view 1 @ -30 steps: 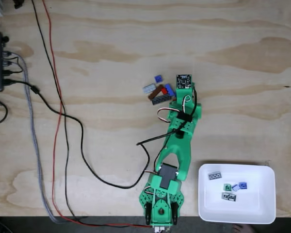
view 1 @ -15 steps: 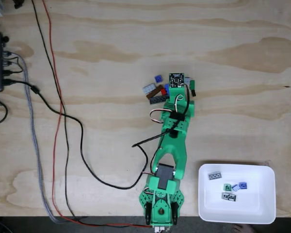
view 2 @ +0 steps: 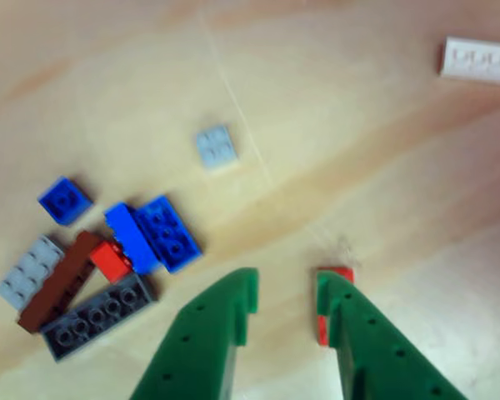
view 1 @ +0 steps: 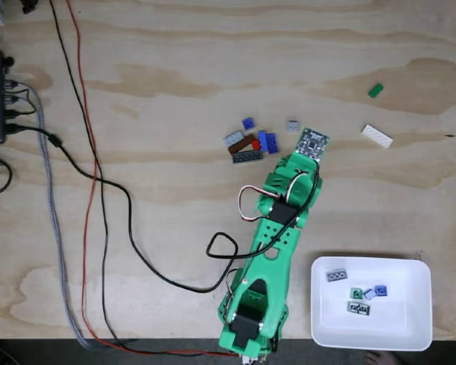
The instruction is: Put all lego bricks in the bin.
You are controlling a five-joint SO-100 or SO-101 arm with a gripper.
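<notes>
In the other view the green gripper (view 2: 287, 302) stands narrowly parted well above the wooden table (view 1: 175, 68), with nothing between its fingers; a small red piece sits against the inner face of the right finger (view 2: 350, 321), perhaps a pad, though blur makes that unsure. To its left lies a cluster of bricks (view 2: 100, 267): two blue ones side by side, a red one, a long brown one, a dark grey one, a light grey one and a separate small blue one. A pale grey brick (view 2: 216, 147) lies alone above. In the fixed view a white brick (view 1: 377, 135) and a green brick (view 1: 375, 90) lie well apart to the right. The white bin (view 1: 418, 304) near the arm's base holds five bricks. No writing is readable.
</notes>
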